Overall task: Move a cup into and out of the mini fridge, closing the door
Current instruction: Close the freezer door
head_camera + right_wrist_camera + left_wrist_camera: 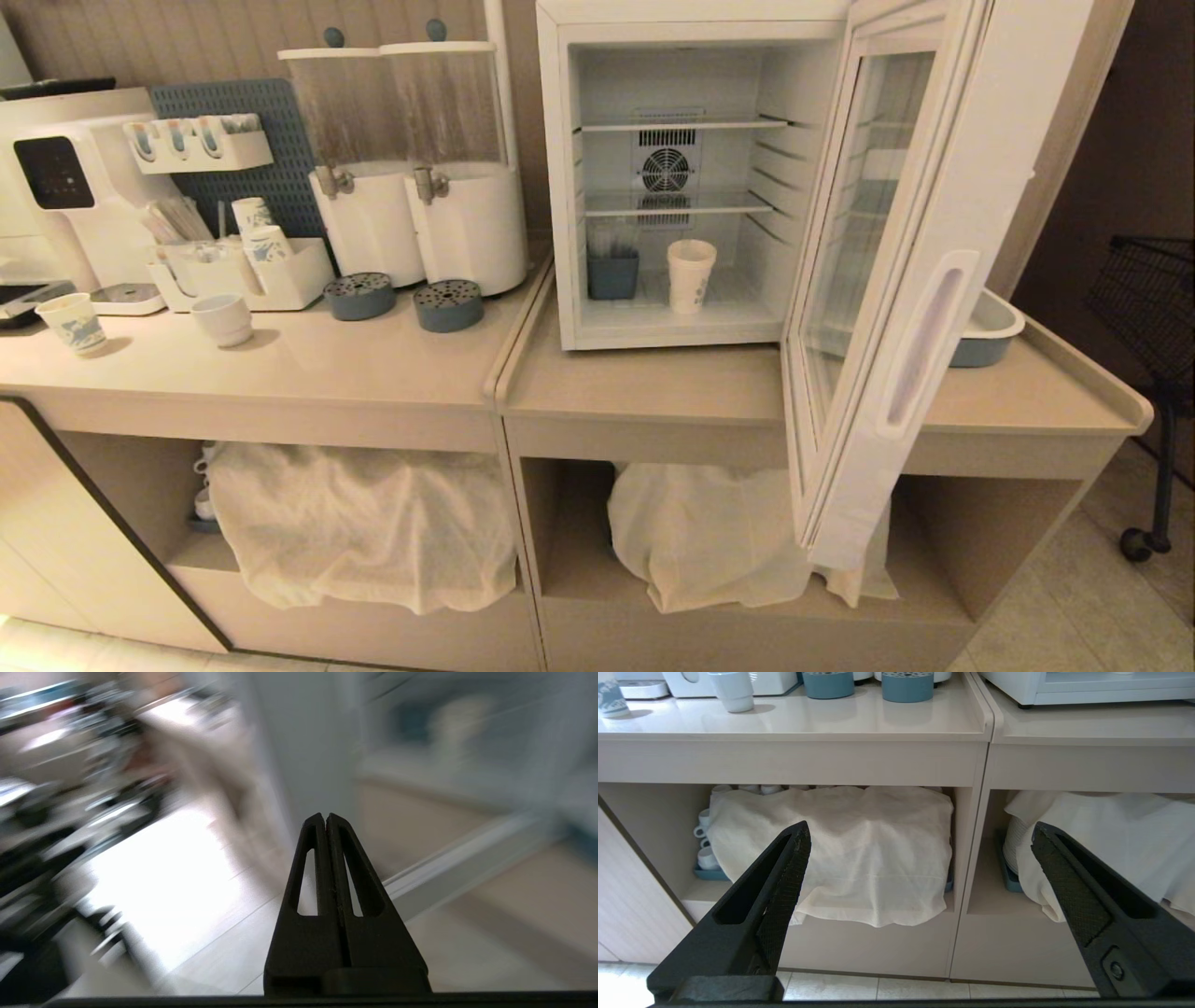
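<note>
Head view showed the cup [691, 274] standing on the fridge [560, 187] floor beside a blue holder [612, 276], the door [920, 308] swung wide. Right gripper [326, 817] was pinched together, empty, near the door; left gripper [920, 840] hung spread below the counter. A fast push could slam the door and topple the cup.

The white fridge [560, 187] stands on the counter with its door [896, 280] swung wide open to the right, glass window in a pale frame, a long recessed handle on its edge. Two wire shelves cross the inside and a round fan grille sits in the back wall. The cup [691, 274], tall, white and tapered, stands upright on the fridge floor near the middle
</note>
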Motion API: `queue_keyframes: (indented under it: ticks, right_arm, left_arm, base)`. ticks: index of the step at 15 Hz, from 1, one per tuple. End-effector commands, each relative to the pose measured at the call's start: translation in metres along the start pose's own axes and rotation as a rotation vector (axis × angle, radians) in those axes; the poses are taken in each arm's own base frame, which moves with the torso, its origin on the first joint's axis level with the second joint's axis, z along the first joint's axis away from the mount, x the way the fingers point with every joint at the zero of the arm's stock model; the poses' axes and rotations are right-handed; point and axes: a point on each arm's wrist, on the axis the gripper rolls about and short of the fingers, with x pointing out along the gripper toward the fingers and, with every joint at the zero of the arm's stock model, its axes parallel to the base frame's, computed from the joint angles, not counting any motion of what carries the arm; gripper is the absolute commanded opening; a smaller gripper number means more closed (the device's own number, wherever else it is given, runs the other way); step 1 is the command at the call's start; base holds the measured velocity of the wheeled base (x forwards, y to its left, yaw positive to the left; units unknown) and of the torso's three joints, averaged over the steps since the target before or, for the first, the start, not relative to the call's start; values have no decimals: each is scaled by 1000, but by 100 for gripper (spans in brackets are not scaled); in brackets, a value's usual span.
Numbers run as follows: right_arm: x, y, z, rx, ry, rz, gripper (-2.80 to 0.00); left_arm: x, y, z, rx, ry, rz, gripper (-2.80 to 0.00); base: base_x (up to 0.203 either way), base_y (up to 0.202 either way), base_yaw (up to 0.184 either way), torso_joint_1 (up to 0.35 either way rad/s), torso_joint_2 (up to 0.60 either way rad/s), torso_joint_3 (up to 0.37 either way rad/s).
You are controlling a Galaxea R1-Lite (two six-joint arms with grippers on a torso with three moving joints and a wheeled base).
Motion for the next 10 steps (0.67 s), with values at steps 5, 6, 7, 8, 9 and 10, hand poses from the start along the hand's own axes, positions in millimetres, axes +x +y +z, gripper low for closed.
queue_keyframes:
  ticks: [5, 6, 7, 8, 9, 10]
  right_arm:
    - [35, -49, -35, 90, 63, 24, -280]
    - [44, -52, -39, 73, 66, 4, -280]
    - [50, -52, -42, 65, 73, 22, -280]
    - [56, -51, -46, 73, 83, 34, -280]
    - [65, -50, -51, 84, 99, 36, -280]
    - [72, -47, -57, 87, 114, 28, -280]
  left_arm:
    - [1, 0, -5, -1, 16, -1, 0]
    - [1, 0, -5, -1, 16, -1, 0]
    - [1, 0, -5, -1, 16, -1, 0]
    - [1, 0, -5, -1, 18, -1, 0]
    - [1, 0, -5, -1, 17, -1, 0]
    - [1, 0, -5, -1, 18, -1, 0]
  base:
    - [0, 0, 0, 0, 0, 0]
    - [0, 0, 0, 0, 0, 0]
    - [0, 0, 0, 0, 0, 0]
    - [0, 0, 0, 0, 0, 0]
    - [0, 0, 0, 0, 0, 0]
    - [0, 0, 0, 0, 0, 0]
